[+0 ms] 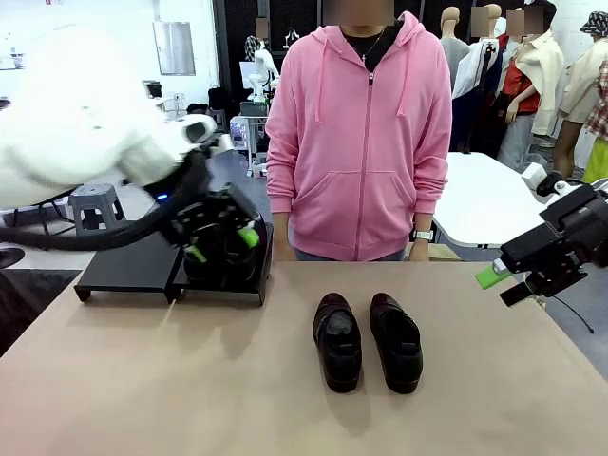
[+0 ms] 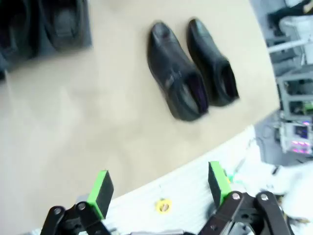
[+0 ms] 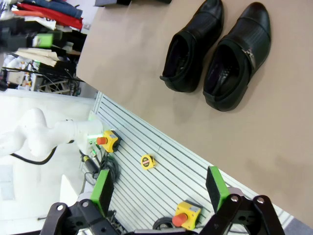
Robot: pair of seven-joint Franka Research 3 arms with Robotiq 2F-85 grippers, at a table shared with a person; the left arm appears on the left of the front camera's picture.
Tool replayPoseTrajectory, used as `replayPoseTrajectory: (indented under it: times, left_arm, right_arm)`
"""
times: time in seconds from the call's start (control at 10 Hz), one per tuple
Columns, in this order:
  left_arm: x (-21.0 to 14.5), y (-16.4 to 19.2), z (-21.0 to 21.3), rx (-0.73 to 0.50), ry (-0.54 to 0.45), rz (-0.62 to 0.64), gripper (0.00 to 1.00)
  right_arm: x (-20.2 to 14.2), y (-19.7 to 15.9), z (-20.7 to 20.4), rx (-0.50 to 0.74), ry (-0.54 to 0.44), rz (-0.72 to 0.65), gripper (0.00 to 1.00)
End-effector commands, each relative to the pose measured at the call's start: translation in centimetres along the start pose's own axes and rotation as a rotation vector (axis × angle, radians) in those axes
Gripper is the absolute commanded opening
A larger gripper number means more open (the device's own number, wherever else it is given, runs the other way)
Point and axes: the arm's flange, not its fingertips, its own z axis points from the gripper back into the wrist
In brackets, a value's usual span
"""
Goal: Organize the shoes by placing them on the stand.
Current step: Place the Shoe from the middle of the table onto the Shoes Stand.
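Two shoes [image 1: 337, 344] were seen in the middle of the table [image 1: 142, 380], heels toward its near edge, between the wide, empty left fingers [image 1: 197, 253] at the stand [image 1: 123, 271] and the wide, empty right fingers [image 1: 492, 275].

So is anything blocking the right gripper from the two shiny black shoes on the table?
Nothing visible: only bare tan tabletop lies between the open right gripper and the two glossy black leather shoes.

Glossy leather shoes [image 1: 337, 342] on a matt tabletop [image 1: 142, 380].
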Motion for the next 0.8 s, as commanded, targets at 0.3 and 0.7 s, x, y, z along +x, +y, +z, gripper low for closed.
replayPoseTrajectory:
  times: [0.3,0.7]
  left_arm:
    - [-8.5,14.8,5.3,-0.247,-0.156,0.266,1.00]
    - [-8.0,15.9,7.1,-0.233,-0.156,0.299,1.00]
  right_arm:
    - [0.1,0.3,0.2,0.012,-0.004,-0.016,1.00]
    - [0.1,0.3,0.2,0.012,-0.004,-0.016,1.00]
